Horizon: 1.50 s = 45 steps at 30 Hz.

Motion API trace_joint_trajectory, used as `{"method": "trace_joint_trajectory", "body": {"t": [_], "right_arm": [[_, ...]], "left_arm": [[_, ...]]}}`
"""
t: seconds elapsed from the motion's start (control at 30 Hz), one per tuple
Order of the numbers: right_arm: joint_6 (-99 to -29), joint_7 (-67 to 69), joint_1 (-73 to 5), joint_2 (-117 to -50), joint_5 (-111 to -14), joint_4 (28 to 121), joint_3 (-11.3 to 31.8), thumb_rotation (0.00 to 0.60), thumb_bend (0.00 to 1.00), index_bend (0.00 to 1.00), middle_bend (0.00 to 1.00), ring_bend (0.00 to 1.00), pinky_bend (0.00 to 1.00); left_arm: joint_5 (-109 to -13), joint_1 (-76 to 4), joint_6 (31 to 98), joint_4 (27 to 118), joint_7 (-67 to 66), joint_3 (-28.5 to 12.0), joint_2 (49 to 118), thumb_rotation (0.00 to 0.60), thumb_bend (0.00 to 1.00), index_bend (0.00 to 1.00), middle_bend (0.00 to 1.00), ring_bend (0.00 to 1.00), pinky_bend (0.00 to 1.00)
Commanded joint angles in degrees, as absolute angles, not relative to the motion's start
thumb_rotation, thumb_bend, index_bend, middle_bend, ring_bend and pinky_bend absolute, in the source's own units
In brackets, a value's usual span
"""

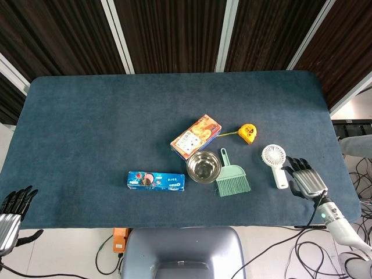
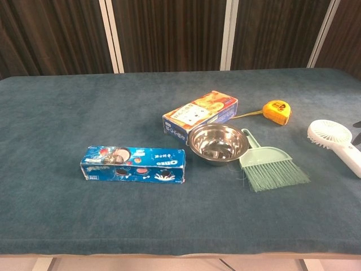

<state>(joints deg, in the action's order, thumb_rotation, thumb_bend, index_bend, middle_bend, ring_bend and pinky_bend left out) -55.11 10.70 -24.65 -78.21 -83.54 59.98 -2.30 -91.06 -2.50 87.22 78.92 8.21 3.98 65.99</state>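
My right hand (image 1: 306,179) hovers over the table's near right corner with its fingers spread and nothing in it. Its fingertips lie just right of the handle of a white hand-held fan (image 1: 274,160). In the chest view only dark fingertips (image 2: 357,125) show at the right edge, beside the fan (image 2: 334,137). My left hand (image 1: 11,216) hangs off the near left corner of the table with fingers apart, holding nothing and far from every object.
On the blue-grey table (image 1: 87,128) lie an Oreo box (image 1: 156,181), a steel bowl (image 1: 202,167), a green hand brush (image 1: 231,177), an orange-and-blue biscuit box (image 1: 196,136) and a yellow tape measure (image 1: 248,132) with its tape pulled out.
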Motion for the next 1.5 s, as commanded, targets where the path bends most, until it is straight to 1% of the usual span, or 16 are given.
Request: {"method": "trace_joint_trajectory", "body": {"t": [0.03,0.3,1.0,1.3,1.43,1.5], "right_arm": [[-54.80,10.59,-24.64,-78.37,-83.36,59.81,-2.16,0.600,0.63,0.25,0.00,0.00,0.00],[-53.53,10.21,-24.76,-78.90,-82.86,59.30,-1.86,0.600,0.63,0.25,0.00,0.00,0.00],[-53.20,10.33,-25.03,-79.33,-83.44,58.90,-1.52,0.600,0.63,0.25,0.00,0.00,0.00],[-51.66,9.76,-25.00,-79.88,-83.33,58.50,-2.12,0.600,0.63,0.25,0.00,0.00,0.00],[-53.64,10.20,-24.67,-79.28,-83.85,59.42,-1.69,0.600,0.63,0.25,0.00,0.00,0.00],[-57.05,11.09,-24.17,-78.17,-84.72,61.03,-0.95,0.600,0.63,0.24,0.00,0.00,0.00]], "left_arm": [[-91.14,-2.50,87.17,78.84,8.34,3.93,65.98,0.600,0.08,0.00,0.01,0.00,0.04],[-91.32,-2.64,86.69,78.54,9.01,3.78,65.91,0.600,0.08,0.00,0.00,0.00,0.04],[-91.50,-2.56,86.42,77.92,10.15,3.55,65.89,0.600,0.08,0.00,0.00,0.00,0.04],[-91.39,-2.56,86.15,77.64,10.47,3.43,65.92,0.600,0.08,0.00,0.00,0.00,0.04],[-91.49,-2.59,86.23,77.79,10.51,3.35,65.82,0.600,0.08,0.00,0.00,0.00,0.04],[-91.56,-2.60,86.38,77.97,10.47,3.26,65.77,0.600,0.08,0.00,0.00,0.00,0.04]]}}
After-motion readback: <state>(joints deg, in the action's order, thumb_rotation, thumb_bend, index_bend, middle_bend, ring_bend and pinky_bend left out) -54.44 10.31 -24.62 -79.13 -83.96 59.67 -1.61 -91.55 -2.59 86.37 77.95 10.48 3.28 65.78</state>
